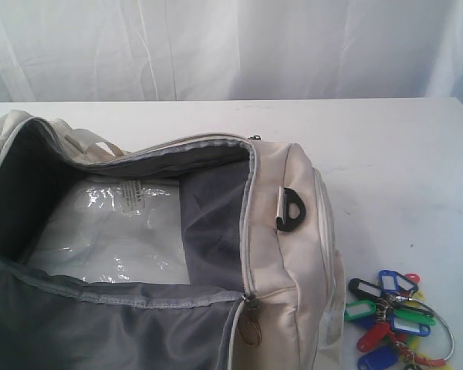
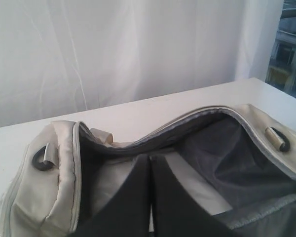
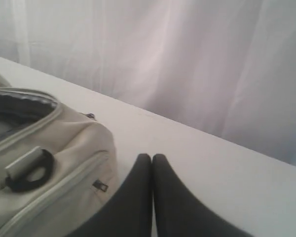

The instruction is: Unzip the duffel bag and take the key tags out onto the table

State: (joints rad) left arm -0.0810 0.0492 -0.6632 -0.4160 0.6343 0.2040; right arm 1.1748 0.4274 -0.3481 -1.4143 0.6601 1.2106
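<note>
Heads up: your left gripper and right gripper are both closed on nothing, and the key tags lie on the table just beside the unzipped duffel bag, so a sloppy swing could knock them.

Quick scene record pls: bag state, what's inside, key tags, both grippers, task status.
duffel bag: unzipped, main opening gaping
inside: clear plastic packet on the lining
key tags: out on the table, beside the bag's end
left gripper: shut, empty, facing the bag's opening
right gripper: shut, empty, beside the bag
status: looks done
</note>
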